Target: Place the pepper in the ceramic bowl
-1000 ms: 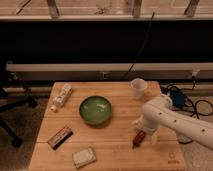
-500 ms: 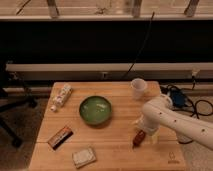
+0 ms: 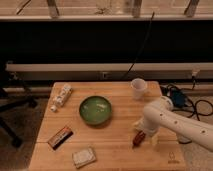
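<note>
Overhanging one pepper, end effector (one bowl nearby)

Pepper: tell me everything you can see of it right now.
The pepper is small, elongated and dark red-brown. It lies slantwise beneath the gripper, below the tip of the white arm, on the front right of the wooden table. It is not in the green ceramic bowl, which sits apart, toward the table's middle.

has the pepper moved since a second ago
No. The pepper lies at the same spot right of the ceramic bowl, with the gripper right over it.
</note>
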